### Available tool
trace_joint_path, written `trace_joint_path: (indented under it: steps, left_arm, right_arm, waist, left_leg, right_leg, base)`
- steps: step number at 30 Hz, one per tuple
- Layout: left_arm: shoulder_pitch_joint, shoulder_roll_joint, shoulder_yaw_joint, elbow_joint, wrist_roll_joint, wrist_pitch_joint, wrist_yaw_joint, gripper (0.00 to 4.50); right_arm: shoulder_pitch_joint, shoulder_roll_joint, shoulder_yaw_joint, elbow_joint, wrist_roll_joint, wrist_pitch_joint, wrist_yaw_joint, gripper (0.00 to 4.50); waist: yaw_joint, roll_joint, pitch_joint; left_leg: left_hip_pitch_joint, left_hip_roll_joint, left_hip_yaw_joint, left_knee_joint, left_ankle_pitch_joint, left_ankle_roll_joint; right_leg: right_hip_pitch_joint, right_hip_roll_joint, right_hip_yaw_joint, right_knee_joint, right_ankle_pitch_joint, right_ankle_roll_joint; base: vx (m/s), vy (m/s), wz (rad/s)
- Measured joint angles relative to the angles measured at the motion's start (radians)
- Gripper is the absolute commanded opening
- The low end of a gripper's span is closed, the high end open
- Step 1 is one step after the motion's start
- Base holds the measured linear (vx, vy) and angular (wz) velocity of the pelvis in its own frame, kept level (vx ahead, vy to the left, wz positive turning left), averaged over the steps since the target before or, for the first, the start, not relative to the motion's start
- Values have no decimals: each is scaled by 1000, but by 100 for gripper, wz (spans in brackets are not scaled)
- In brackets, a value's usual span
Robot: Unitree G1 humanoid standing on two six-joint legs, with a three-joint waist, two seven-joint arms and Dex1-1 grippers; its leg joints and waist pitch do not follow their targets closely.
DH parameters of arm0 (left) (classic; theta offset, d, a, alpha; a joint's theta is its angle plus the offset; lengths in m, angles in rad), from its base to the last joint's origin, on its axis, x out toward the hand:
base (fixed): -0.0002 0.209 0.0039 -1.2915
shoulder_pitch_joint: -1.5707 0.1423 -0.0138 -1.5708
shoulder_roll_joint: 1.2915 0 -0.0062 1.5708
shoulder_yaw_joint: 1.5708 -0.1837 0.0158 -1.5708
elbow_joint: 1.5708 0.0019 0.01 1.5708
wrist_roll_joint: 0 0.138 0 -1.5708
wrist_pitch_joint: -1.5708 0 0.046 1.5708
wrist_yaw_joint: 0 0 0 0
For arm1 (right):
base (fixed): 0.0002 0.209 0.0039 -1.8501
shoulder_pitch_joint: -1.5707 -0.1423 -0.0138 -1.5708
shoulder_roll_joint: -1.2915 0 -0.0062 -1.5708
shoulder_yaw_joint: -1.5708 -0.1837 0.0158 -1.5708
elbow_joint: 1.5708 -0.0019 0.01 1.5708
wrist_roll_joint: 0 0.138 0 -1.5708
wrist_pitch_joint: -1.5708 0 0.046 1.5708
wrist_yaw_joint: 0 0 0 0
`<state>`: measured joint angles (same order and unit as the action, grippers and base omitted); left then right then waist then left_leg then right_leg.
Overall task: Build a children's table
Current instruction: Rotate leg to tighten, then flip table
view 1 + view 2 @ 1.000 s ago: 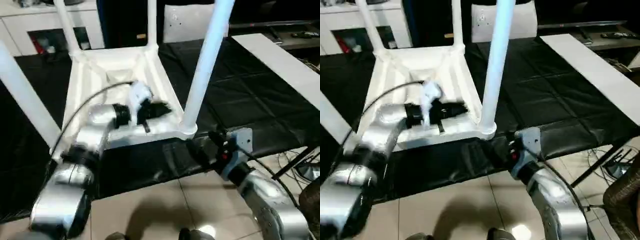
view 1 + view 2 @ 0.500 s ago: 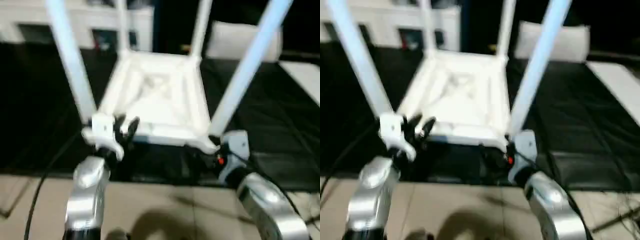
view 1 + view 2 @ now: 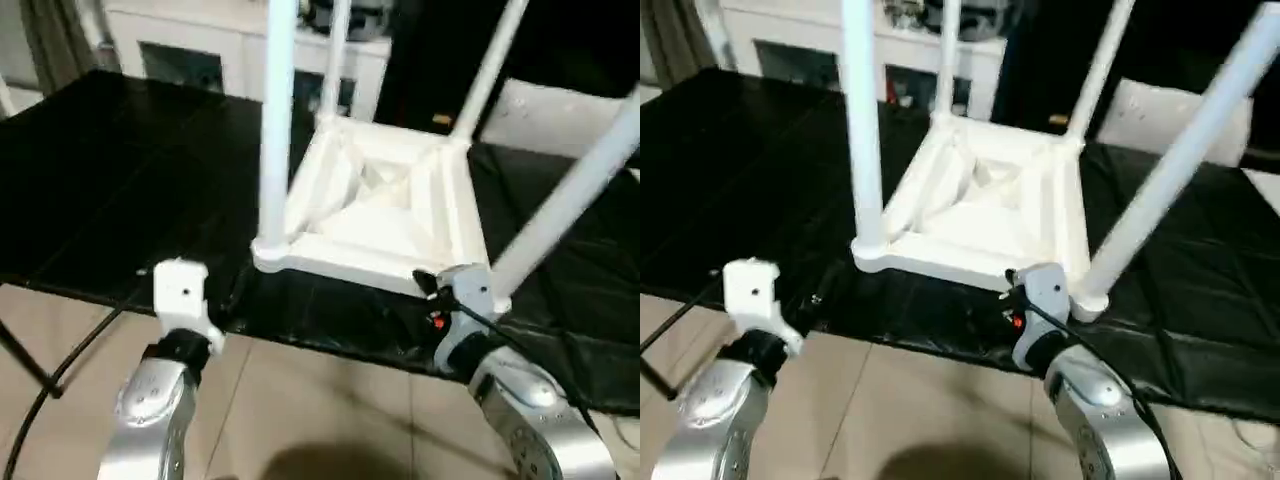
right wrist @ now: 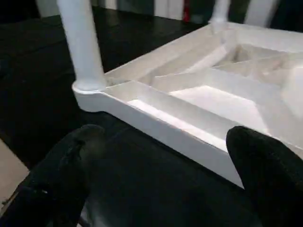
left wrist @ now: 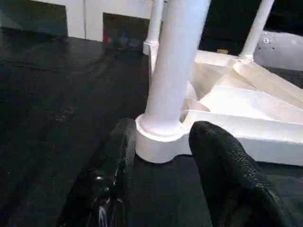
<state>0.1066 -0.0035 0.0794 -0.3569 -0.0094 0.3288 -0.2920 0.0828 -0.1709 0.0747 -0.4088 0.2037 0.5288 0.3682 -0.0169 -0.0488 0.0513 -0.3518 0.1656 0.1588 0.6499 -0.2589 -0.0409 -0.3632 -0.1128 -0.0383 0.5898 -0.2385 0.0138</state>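
The two head views look forward and down from above, over the silver forearms, at the upturned white plastic children's table [image 3: 385,205] on the black mat [image 3: 120,180]. Each wrist view looks low and close along its own black fingers [image 5: 118,156] [image 4: 265,165] at a near corner socket. All four views share the ribbed underside.

Open black bench [image 3: 120,180] is left beside the upturned children's table [image 3: 385,210]. Passage over the ribbed underside is hemmed in by four upright legs — the near leg [image 5: 177,66] stands just beyond the left end effector [image 5: 161,142].
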Motion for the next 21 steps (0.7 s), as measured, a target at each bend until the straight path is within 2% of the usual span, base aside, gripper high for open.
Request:
trace_joint_path:
  steps: [2,8,14,21]
  left_arm:
    - [-20,23,1,9,-10,9,1,229]
    - [-85,47,15,37,-13,34,-4,229]
    - [-167,83,32,128,-16,36,16,229]
    - [-258,113,22,270,-15,26,-8,229]
  right_arm:
    - [0,-3,-2,10,4,0,12,450]
    - [-2,31,-32,31,8,-11,-29,450]
    - [-2,7,-34,28,34,-12,-6,450]
    - [-2,2,-22,30,39,-33,24,450]
  waist:
    - [-7,-1,0]
    - [-11,3,1]
    - [-7,8,3]
    - [-3,8,2]
  left_leg:
    - [0,0,0,-4,0,0]
    - [0,1,-3,-14,3,-5]
    - [-2,3,-3,-19,7,-12]
    - [-8,6,-2,-19,26,-14]
  right_leg:
    - [-1,1,0,-1,1,1]
    - [-5,3,-1,-1,5,8]
    - [-9,6,-1,0,12,12]
    - [-14,8,1,5,40,10]
  base:
    - [-27,2,-4]
    - [0,0,0]
    - [0,0,0]
    - [0,0,0]
